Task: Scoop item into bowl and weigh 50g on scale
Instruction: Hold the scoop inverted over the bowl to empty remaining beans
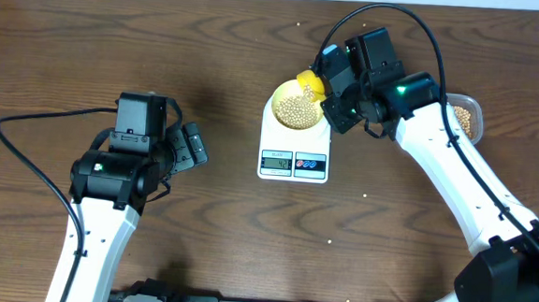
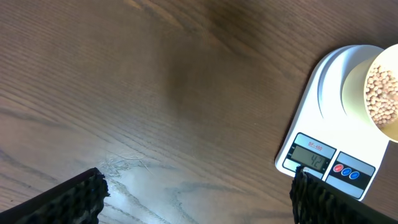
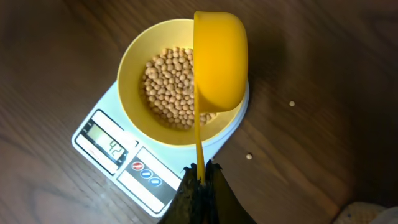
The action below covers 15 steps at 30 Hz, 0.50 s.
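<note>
Table (image 1: 51, 44) of dark wood carries everything. At the scale's 9 o'clock is the left gripper (image 1: 195, 146), jaws spread wide and holding nothing. The scale (image 1: 293, 162) sits mid-table with its display edge at 6 o'clock, reading 42. The bowl (image 1: 277, 100) stands on the scale's platform with beans (image 1: 298, 113) heaped inside. The scoop (image 1: 309, 83) hangs tipped over the bowl's 2 o'clock rim, its handle pinched in the clenched right gripper (image 1: 333, 99). A container (image 1: 469, 114) of more beans lies at the bowl's 3 o'clock, and stray beans (image 3: 291, 103) dot the wood nearby.
</note>
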Tool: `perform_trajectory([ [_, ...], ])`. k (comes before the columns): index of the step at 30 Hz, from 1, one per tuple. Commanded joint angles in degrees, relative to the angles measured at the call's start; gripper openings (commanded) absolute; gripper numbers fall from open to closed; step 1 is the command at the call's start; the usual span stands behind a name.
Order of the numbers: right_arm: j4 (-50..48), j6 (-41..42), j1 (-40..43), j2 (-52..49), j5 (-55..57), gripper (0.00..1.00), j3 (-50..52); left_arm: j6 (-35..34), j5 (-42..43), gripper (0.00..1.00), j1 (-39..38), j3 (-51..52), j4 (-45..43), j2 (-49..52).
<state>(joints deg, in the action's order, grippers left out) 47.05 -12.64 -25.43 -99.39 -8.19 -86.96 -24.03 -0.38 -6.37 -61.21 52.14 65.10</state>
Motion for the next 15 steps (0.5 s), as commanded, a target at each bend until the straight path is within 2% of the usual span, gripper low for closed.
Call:
perform_trajectory([
  [1, 0.48, -1.11, -0.61, -0.26, 1.20, 0.01, -1.40, -0.07, -0.98, 0.96, 0.35, -0.61, 0.13, 0.07],
  [5, 0.31, -0.22, -0.61, -0.26, -3.02, 0.01, -1.38, -0.07, -0.96, 0.96, 0.35, -0.61, 0.13, 0.07],
  [15, 0.33, 2.86, -0.59, -0.26, -5.05, 0.01, -1.40, -0.07, -0.98, 0.96, 0.35, -0.61, 0.13, 0.07],
])
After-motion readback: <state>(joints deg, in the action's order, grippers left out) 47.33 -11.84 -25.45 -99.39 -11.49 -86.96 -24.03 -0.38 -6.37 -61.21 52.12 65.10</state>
